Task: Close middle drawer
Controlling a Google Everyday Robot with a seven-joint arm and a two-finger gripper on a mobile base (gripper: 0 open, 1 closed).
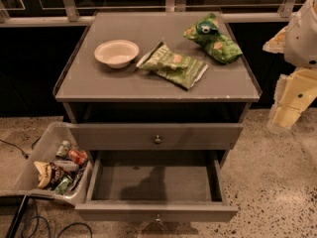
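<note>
Your middle drawer (153, 185) stands wide open at 6 o'clock, not yet pushed; the gripper (288, 108) hangs at 3 o'clock, and it is open.

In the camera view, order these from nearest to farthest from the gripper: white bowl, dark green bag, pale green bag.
The gripper is right of the grey cabinet.
1. Dark green crinkled snack bag, tabletop's right rear.
2. Pale green flat snack bag, centre.
3. White round bowl, left.
</note>
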